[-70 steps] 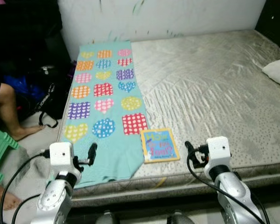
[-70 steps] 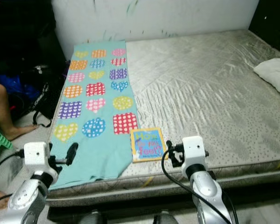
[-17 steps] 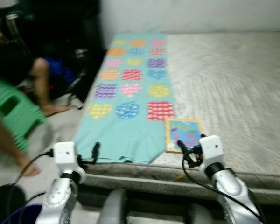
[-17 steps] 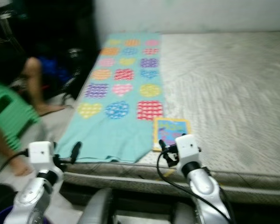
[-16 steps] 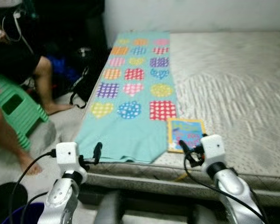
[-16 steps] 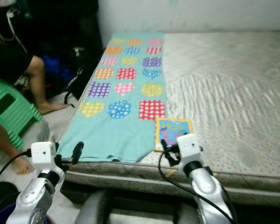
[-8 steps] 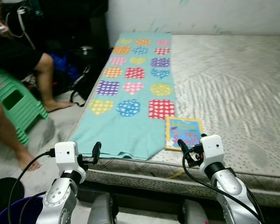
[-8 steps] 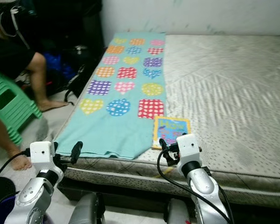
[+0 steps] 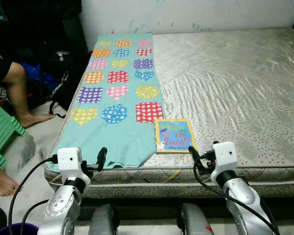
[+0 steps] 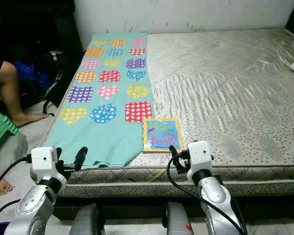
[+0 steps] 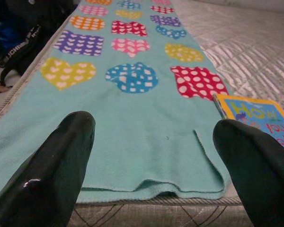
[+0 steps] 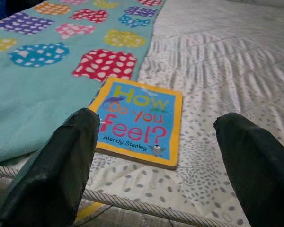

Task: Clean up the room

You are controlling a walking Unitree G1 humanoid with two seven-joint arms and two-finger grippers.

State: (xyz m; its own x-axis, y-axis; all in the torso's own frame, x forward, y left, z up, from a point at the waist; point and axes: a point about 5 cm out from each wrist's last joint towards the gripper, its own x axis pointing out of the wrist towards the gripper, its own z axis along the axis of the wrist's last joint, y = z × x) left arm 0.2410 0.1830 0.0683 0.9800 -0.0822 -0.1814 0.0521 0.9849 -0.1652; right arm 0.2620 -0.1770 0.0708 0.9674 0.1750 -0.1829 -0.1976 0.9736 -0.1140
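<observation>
Mattress (image 9: 235, 88) edge — book (image 9: 174, 135) lengthwise toward wall, both grippers open, empty.

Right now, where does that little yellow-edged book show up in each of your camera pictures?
Left eye: book near the mattress's front edge.
Right eye: book, same spot.
Left wrist: a corner beside the blanket.
Right wrist: whole cover.
Shared landmark: the heart blanket, touching the book.

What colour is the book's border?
Yellow-orange, framing the book's blue cover; clearest in the right wrist view.

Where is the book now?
The book lies flat on the mattress near its front edge, against the right side of the heart blanket, just ahead of the right end effector.
</observation>
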